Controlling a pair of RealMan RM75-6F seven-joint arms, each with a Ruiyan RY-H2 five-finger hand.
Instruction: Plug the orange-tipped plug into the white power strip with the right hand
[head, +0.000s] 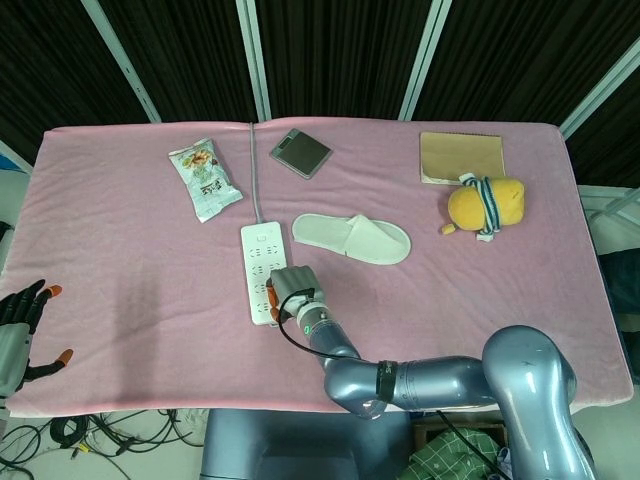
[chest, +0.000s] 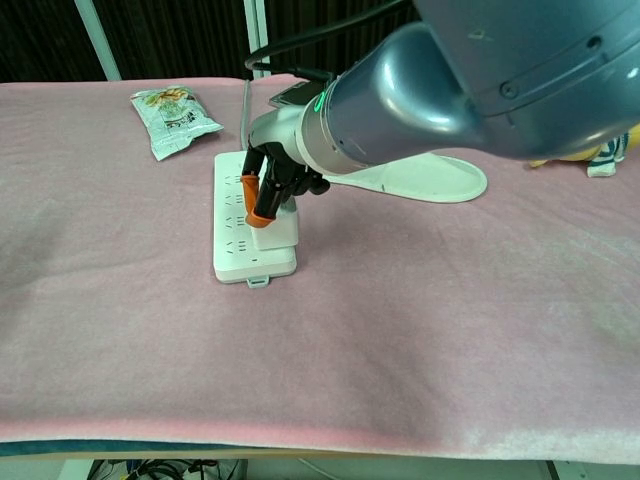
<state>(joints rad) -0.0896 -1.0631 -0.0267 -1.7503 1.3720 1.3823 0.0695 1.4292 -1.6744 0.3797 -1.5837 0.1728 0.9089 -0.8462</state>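
Note:
The white power strip (head: 258, 242) lies lengthwise left of the table's middle, its grey cable (head: 256, 170) running to the far edge. My right hand (head: 291, 287) is over the strip's near end and grips a white plug block (chest: 273, 229) from above. In the chest view the block stands upright on the strip (chest: 232, 255), its base touching the socket face, with orange-tipped fingers (chest: 261, 212) down its left side. The prongs are hidden. My left hand (head: 18, 330) hangs off the table's left front corner, fingers apart, holding nothing.
A snack bag (head: 205, 178) lies left of the cable and a white slipper (head: 352, 238) just right of the strip. Further back sit a dark flat device (head: 300, 152), a brown notebook (head: 461, 157) and a yellow plush toy (head: 485, 203).

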